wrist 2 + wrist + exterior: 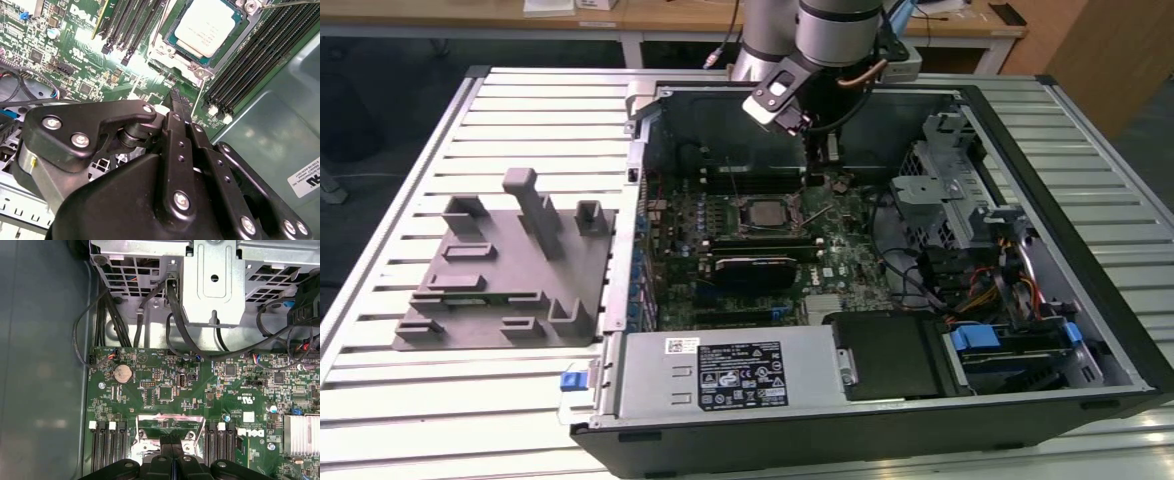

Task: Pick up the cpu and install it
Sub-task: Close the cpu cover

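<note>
The cpu (205, 27), a flat square chip with a silver top and a thin green rim, lies in the motherboard socket (761, 212) inside the open computer case. My gripper (827, 172) hangs above the board, on the exterior view's right of the socket and a little behind it. Its two black fingers are pressed together and shut, with nothing between them. Their tips (176, 95) stand a short way off the chip and do not touch it. In the first wrist view the gripper (172, 440) points at the socket's metal frame (170, 425).
A grey moulded fixture block (507, 270) lies on the slatted table on the exterior view's left of the case. Memory slots (250, 60) flank the socket. A metal drive cage (947, 190) with cables and a power supply (720, 375) crowd the case. A finned heatsink (302, 432) sits on the board.
</note>
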Robot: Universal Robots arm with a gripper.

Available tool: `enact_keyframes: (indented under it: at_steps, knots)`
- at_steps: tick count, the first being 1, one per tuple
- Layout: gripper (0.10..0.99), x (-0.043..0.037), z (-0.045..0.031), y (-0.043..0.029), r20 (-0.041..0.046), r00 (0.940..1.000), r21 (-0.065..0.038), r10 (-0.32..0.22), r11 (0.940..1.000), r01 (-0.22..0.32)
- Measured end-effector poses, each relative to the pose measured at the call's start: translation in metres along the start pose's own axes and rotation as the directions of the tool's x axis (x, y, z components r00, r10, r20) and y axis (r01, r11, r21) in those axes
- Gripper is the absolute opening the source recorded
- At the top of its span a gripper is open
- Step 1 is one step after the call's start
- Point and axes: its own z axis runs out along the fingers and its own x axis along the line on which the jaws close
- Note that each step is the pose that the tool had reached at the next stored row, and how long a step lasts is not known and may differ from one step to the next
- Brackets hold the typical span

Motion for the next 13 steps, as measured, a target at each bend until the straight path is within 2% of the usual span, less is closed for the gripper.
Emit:
enact_keyframes:
  at_steps: [13]
  knots:
    - [0.106, -0.0002, 0.0006, 0.0101, 0.0000, 1.0000, 0.000, 0.000, 1.0000, 0.000]
